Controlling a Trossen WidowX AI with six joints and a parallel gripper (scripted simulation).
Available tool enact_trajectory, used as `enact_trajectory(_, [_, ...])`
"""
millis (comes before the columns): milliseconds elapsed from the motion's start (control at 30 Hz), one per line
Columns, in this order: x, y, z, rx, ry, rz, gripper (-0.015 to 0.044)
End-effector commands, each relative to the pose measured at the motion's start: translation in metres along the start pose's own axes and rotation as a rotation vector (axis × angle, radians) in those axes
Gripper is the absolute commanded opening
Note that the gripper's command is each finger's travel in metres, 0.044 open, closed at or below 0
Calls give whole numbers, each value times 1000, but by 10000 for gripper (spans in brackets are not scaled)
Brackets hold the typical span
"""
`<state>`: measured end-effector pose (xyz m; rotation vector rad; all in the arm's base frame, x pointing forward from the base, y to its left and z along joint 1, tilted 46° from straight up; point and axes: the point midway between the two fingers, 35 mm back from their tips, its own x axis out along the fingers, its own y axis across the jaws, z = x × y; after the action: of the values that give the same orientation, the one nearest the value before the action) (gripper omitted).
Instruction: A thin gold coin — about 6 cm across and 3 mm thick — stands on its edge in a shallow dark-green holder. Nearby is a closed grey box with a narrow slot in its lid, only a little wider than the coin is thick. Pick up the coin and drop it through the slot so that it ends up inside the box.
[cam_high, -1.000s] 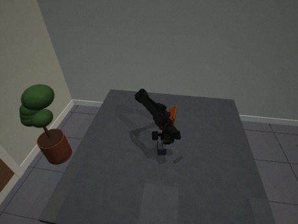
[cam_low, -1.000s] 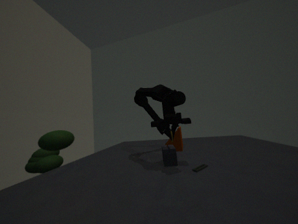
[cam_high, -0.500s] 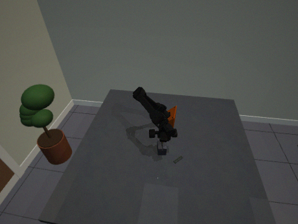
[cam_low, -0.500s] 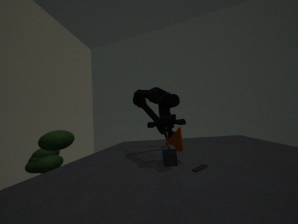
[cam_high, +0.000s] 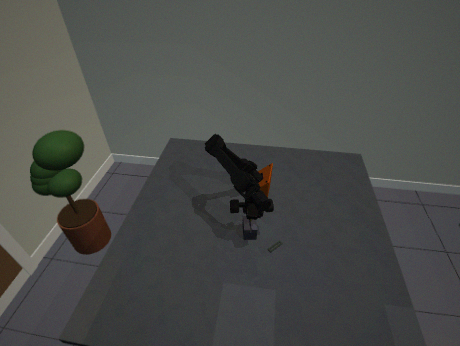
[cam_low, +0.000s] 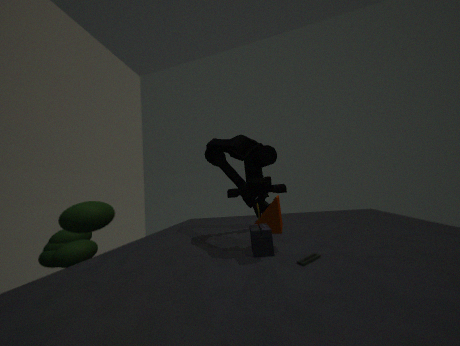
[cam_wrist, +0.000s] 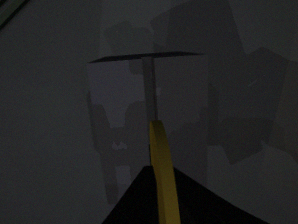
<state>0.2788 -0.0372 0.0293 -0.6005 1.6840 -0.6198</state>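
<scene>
Potted plant: a green-topped plant (cam_high: 58, 150) (cam_low: 86, 216) stands at left, beyond the table (cam_high: 190, 280) (cam_low: 175, 295).
Robot arm: the black arm (cam_high: 243, 181) (cam_low: 240, 146) arches over the table's middle, reaching down at the far side of the box.
Gripper: the gripper (cam_high: 253, 218) (cam_low: 257, 202) (cam_wrist: 156, 175) points downward, closed on the coin.
Gold coin: gripped on edge, the coin (cam_low: 258, 210) (cam_wrist: 164, 172) hangs just above the lid, its flat faces turned left and right, its thin rim lined up closely with the slot.
Grey box: upright beneath the coin, the box (cam_high: 250, 230) (cam_low: 262, 242) (cam_wrist: 182, 95) carries a slot (cam_wrist: 149, 90) running near to far.
Orange piece: an orange wedge (cam_high: 267, 179) (cam_low: 272, 219) rises behind the box, slightly right.
Coin holder: the dark-green holder (cam_high: 275, 246) (cam_low: 309, 259) (cam_wrist: 11, 12) lies right of the box, slanting from near left to far right.
</scene>
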Motion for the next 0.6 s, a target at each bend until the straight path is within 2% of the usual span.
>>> enact_trajectory(0, [0, -2, -1, -9, -1, -1, 0])
enact_trajectory(567, [4, -1, 0, -5, 0, 0, 0])
